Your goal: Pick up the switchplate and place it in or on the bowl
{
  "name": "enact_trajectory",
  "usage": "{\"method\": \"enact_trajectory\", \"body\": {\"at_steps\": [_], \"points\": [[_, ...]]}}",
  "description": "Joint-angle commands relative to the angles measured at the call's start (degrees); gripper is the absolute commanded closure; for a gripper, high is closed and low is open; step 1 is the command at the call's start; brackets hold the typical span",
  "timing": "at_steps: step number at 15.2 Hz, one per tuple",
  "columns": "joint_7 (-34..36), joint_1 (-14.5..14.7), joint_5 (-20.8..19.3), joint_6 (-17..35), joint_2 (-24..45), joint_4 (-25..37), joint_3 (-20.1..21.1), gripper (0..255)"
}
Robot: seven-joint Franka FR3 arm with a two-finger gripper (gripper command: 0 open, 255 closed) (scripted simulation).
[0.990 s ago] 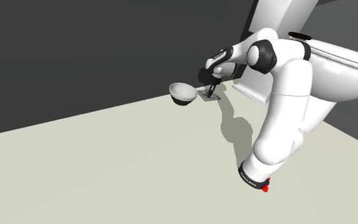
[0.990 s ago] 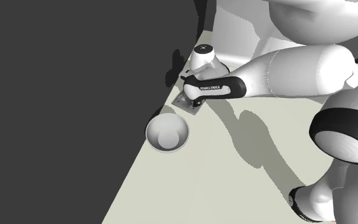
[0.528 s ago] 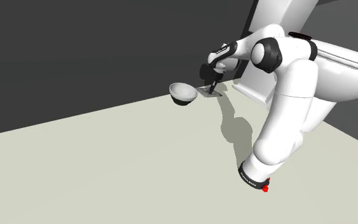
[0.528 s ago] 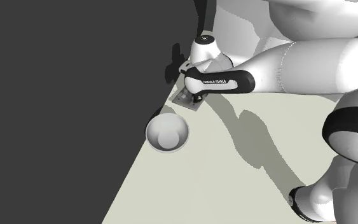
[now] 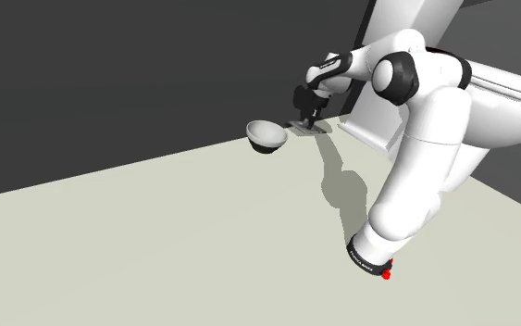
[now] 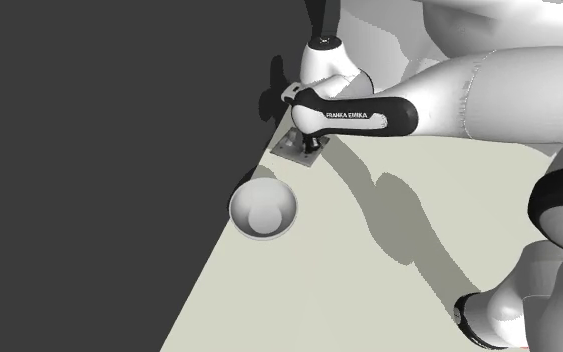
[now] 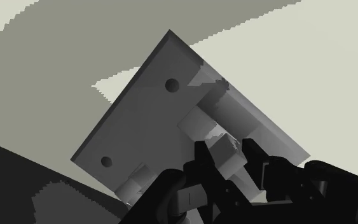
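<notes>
The switchplate [image 5: 304, 129] is a small grey rectangular plate with two screw holes [image 7: 145, 121], and it hangs tilted a little above the pale floor. My black gripper [image 5: 309, 119] is shut on the raised switch block at the plate's middle [image 7: 227, 154], one finger [image 7: 204, 160] on each side. The grey bowl [image 5: 266, 135] stands upright on the floor just to the shoulder view's left of the plate. From the second exterior view, the bowl [image 6: 263, 210] lies nearer the camera than the plate [image 6: 291, 150] and gripper [image 6: 311, 150].
A dark wall [image 5: 110, 74] runs behind the bowl and close to the plate. A large white fixture [image 5: 489, 102] rises behind the arm at the shoulder view's right. The pale floor [image 5: 156, 241] stretches wide toward the camera.
The gripper has stayed shut on the switchplate and has risen, lifting the plate off the floor and slightly away from the bowl. The bowl has not moved.
</notes>
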Motion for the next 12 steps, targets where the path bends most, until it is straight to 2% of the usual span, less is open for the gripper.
{"method": "enact_trajectory", "body": {"at_steps": [1,12], "points": [[0.3,0.1,-0.4,-1.4,-0.7,0.8,-0.2,255],[1.3,0.5,-2.2,-9.0,-3.6,5.8,-0.8,255]]}}
